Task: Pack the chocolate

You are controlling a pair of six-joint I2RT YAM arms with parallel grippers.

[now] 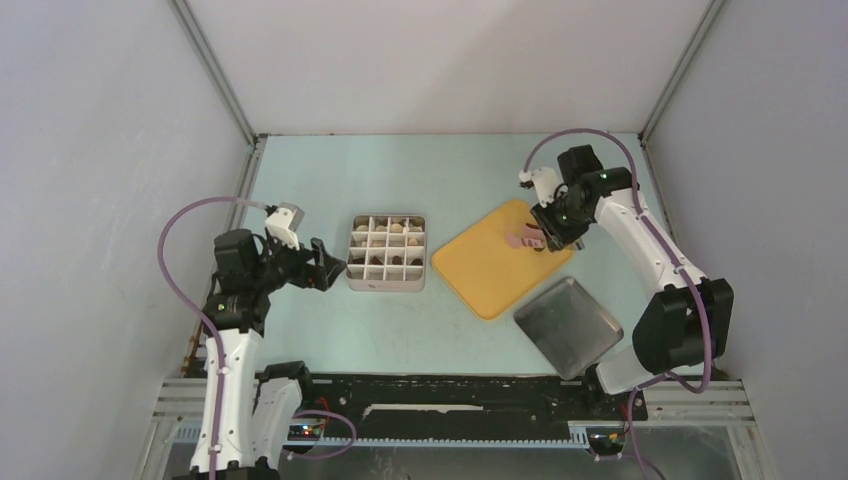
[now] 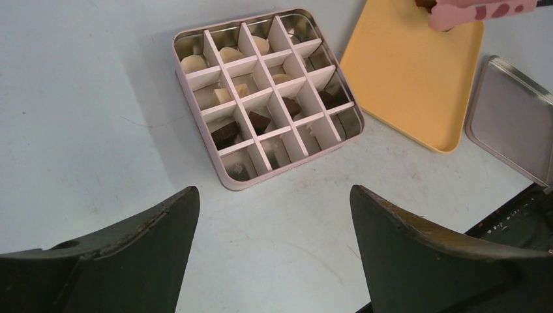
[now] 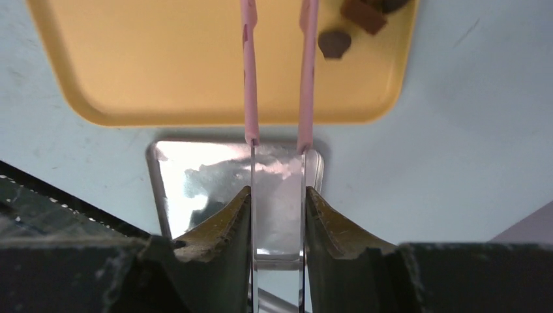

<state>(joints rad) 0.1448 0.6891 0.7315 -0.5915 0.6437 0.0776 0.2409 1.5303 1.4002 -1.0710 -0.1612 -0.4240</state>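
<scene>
No lettering, label, brand name, number or sign is showing clearly enough to be read on any surface in these three views.

The tongs [image 3: 248,72] run off the top edge of the right wrist view, tips unseen; a piece of chocolate [image 3: 364,13] is cropped there too. The left wrist view's right edge cuts the metal lid [image 2: 515,124]

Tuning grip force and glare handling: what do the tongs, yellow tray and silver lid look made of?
The tongs: thin shiny arms, probably steel, with matte pink ends, likely silicone. The yellow tray: matte, rounded rim, looks plastic. The silver lid: bare metal, mirror-like glare.
</scene>
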